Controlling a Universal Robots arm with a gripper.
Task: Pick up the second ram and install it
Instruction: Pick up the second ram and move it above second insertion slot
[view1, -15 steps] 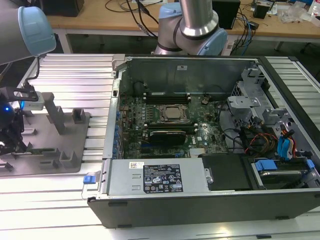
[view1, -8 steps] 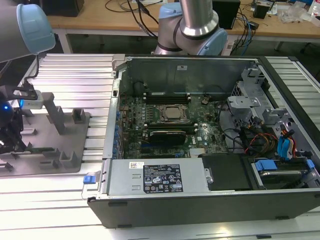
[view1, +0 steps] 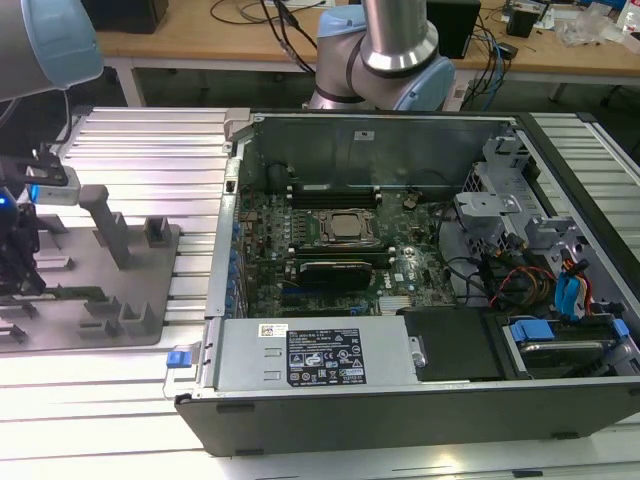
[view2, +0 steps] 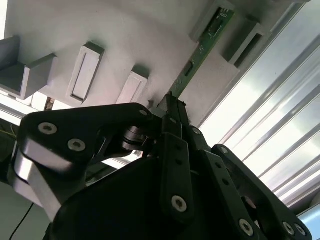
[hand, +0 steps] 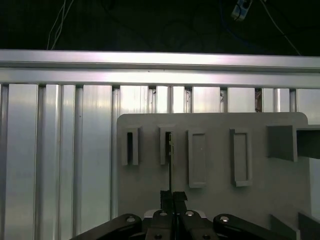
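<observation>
Gripping at the fixture, not at the case: the gripper (view2: 172, 107) has its jaws drawn almost together, and the ram (view2: 200, 47) shows as a thin green board pinched between the fingertips at its near end, so I log it as closed on the ram. In the first wrist view the board reads as a fine edge-on line running from the fingertips towards the slot of a grey block (hand: 163, 145). Its far end looks clear of it, so I judge the ram grasped and already lifted out. Standing it on edge in the block probably left both flat faces open to the fingers, and a pinch on those faces keeps the long contact edge free. Neighbouring blocks (hand: 197, 157) on the same plate (hand: 145, 195) have bare pockets. The plate sits on a ribbed aluminium table (view1: 140, 140), which likely fixes each part at a known spot for pickup. In the exterior view the ram is held low over the plate at that view's left, well apart from the open case (view1: 400, 410). Inside the case, the memory slots (view1: 335, 195) run just beside the CPU socket (view1: 347, 228). Dark sticks seem to fill some slots. I cannot tell which slot is free.
</observation>
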